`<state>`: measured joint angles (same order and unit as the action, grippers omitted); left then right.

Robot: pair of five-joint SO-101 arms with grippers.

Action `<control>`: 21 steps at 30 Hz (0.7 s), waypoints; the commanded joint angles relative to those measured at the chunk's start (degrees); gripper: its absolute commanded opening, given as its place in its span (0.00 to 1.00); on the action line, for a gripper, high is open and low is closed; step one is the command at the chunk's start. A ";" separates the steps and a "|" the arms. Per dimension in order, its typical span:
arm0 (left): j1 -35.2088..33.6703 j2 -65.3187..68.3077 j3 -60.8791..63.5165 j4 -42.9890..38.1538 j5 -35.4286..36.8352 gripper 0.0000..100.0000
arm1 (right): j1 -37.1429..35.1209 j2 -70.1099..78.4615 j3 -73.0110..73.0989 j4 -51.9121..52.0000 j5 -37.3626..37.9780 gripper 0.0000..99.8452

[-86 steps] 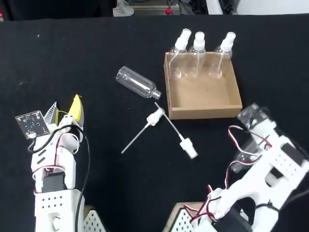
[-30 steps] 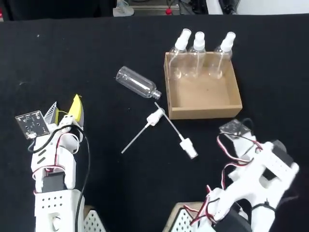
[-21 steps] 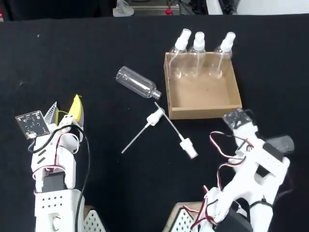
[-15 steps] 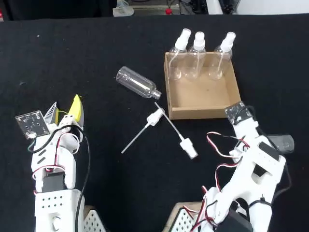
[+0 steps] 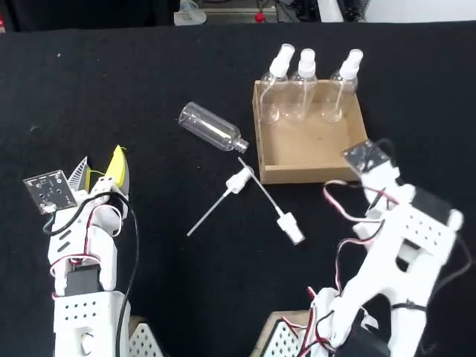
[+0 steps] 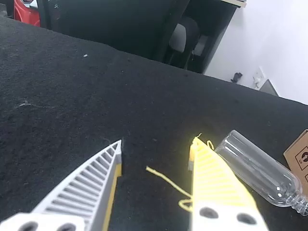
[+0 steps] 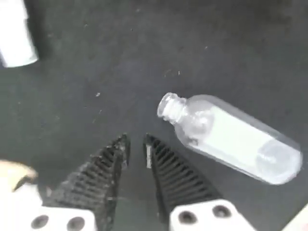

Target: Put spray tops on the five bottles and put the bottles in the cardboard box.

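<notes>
The cardboard box (image 5: 312, 175) holds three bottles with spray tops (image 5: 303, 85) standing along its far wall. An uncapped clear bottle (image 5: 212, 128) lies left of the box, and also appears in the left wrist view (image 6: 262, 173). Two white spray tops with long tubes (image 5: 239, 181) (image 5: 290, 227) lie in front of it. My left gripper (image 6: 156, 144) stands open and empty at the front left (image 5: 100, 167). A second uncapped bottle (image 7: 231, 139) lies just beyond my right gripper (image 7: 134, 142), whose black fingers are nearly together with nothing between them. The right arm (image 5: 401, 238) is at the box's near right corner.
A white spray top (image 7: 17, 43) lies at the edge of the right wrist view. The box's corner (image 6: 298, 151) shows past the bottle in the left wrist view. Black cloth covers the table, with free room at the left and centre front.
The right arm has swung from the front right up toward the box's near corner. The clear bottle seen at its right side half a second ago is now covered by the arm. The left arm has not moved.
</notes>
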<state>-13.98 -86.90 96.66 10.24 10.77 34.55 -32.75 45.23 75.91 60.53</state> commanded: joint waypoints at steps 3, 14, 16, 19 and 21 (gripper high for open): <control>0.48 -0.18 1.19 0.18 -0.35 0.22 | 1.41 -1.89 -7.87 3.60 7.03 0.09; 0.57 -0.18 1.19 0.18 -0.35 0.22 | 15.47 -1.89 -7.60 7.56 48.97 0.29; 0.57 -0.18 1.19 0.18 -0.35 0.22 | 17.49 -1.89 -6.81 7.12 54.59 0.30; 0.57 -0.18 1.19 0.18 -0.35 0.22 | 18.46 -1.89 -5.23 4.84 58.46 0.30; 0.57 -0.18 1.19 0.18 -0.35 0.22 | 18.37 -1.89 -3.12 0.53 58.37 0.30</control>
<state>-13.98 -86.90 96.66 10.24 10.77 51.52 -32.75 41.01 81.36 117.14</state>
